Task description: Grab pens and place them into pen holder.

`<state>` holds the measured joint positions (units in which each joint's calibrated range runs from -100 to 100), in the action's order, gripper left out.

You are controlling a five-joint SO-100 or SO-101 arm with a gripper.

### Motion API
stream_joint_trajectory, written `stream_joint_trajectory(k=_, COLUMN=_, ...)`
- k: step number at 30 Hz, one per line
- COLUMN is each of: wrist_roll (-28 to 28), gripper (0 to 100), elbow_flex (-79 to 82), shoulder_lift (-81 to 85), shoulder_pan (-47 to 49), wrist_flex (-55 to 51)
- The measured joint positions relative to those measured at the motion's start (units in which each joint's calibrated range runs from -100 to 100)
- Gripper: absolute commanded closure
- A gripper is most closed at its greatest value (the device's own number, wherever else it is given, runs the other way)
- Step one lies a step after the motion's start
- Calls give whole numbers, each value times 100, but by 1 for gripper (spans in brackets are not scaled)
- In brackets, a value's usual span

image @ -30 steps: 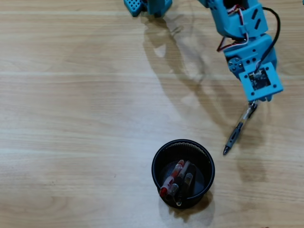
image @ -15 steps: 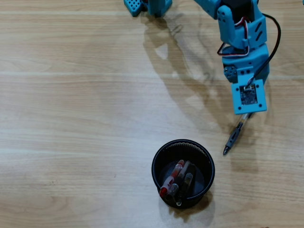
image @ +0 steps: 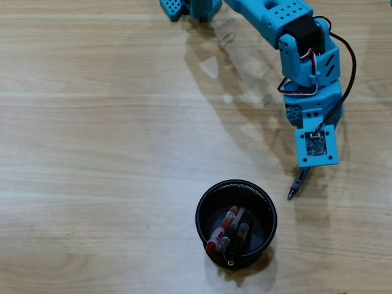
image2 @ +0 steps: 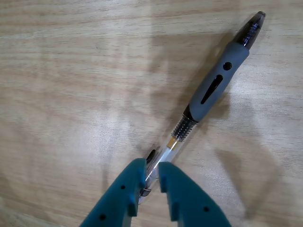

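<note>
A clear pen with a grey rubber section lies slanted on the wooden table, tip toward the upper right of the wrist view. My gripper is partly open over the pen's clear rear barrel, one teal finger on each side. In the overhead view only the pen's dark front end shows, below the blue wrist, which hides the jaws. The black mesh pen holder stands to the lower left of that tip. Inside it lean a red and clear pen and two black pens.
The arm's blue base is at the top edge of the overhead view, and the arm reaches down the right side. Bare wooden table spreads to the left of the holder.
The wrist has swung down and slightly left along the pen, covering more of its barrel. The pen's tip has stayed in the same spot on the table.
</note>
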<state>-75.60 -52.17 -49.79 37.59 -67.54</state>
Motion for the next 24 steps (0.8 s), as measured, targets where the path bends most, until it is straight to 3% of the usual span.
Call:
stream_joint_trajectory(k=3, wrist_roll=0, gripper=81, elbow_flex=0, shoulder_lift=0, shoulder_pan=-10, wrist_flex=0)
stream_joint_trajectory(k=15, wrist_roll=0, gripper=81, elbow_flex=-44, shoulder_lift=-246, shoulder_pan=-19, wrist_flex=17)
stream_joint_trajectory(k=24, wrist_roll=21, gripper=81, elbow_flex=-133, shoulder_lift=-807, shoulder_pan=105, wrist_flex=863)
